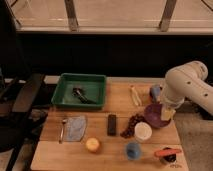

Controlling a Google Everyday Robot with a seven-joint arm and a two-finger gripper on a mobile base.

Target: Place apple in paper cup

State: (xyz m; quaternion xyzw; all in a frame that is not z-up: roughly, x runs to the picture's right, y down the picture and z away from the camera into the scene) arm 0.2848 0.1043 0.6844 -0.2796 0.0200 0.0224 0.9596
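one apple (92,144) sits on the wooden surface (55,155) near its front edge, left of the paper cup (143,131), which stands upright with a blue cup (132,149) just in front of it. the gripper (167,114) hangs at the right rim of the purple bowl (152,116), well apart from the apple, jaws spread wide and holding nothing.
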